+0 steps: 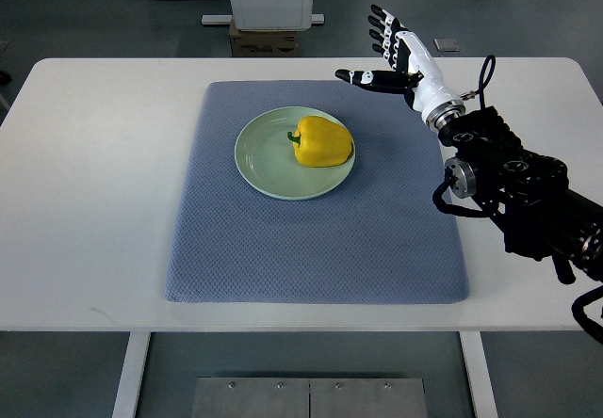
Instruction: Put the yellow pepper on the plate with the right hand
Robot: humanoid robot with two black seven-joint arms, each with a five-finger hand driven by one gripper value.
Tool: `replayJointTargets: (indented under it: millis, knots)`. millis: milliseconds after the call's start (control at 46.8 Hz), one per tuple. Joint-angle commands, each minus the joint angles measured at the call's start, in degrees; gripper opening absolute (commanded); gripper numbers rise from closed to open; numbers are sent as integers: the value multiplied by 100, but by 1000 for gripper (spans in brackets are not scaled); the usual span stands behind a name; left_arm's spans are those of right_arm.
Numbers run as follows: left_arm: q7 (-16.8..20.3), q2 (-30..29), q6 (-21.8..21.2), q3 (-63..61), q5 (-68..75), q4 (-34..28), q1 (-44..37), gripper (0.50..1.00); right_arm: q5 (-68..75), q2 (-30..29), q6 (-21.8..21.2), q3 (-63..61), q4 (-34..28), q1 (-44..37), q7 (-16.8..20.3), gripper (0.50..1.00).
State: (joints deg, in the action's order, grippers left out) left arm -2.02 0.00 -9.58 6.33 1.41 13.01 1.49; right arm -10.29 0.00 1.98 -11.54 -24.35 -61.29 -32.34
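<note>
The glossy yellow bell pepper (323,142) lies on the right half of your round pale-green plate (268,166), nothing gripping it. Your right hand (400,60) hovers fingers spread and empty over the far right corner of the blue-grey quilted mat (316,249), well apart from the plate, with bare white table (94,201) all around.

Glossy, waxy-skinned yellow pepper (323,142), smooth glazed pale-green plate (268,168), matt blue-grey woven cloth mat (311,239) with fine rough texture, smooth matt white table (85,201), hard white-and-black plastic right hand (396,56)

No legible text, label, brand or number — nothing readable on any surface.
</note>
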Motion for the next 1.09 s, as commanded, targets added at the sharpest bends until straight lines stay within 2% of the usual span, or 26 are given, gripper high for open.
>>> replayJointTargets:
  millis: [0,150,363,770,1069]
  knots:
    - [0,0,0,0,0,0,1,1000,10,0,30,-322,9,117,52,983]
    - [0,0,0,0,0,0,1,1000,264,0,75,-1182,18,337,342,998]
    - [0,0,0,0,0,0,1,1000,493,132,83,-1948,26,583,316,1000]
    - [0,0,0,0,0,0,1,1000,493,334,75,-1957,26,847,351,1000]
    - [0,0,0,0,0,0,1,1000,493,334,75,-2036,18,1128,184,1000]
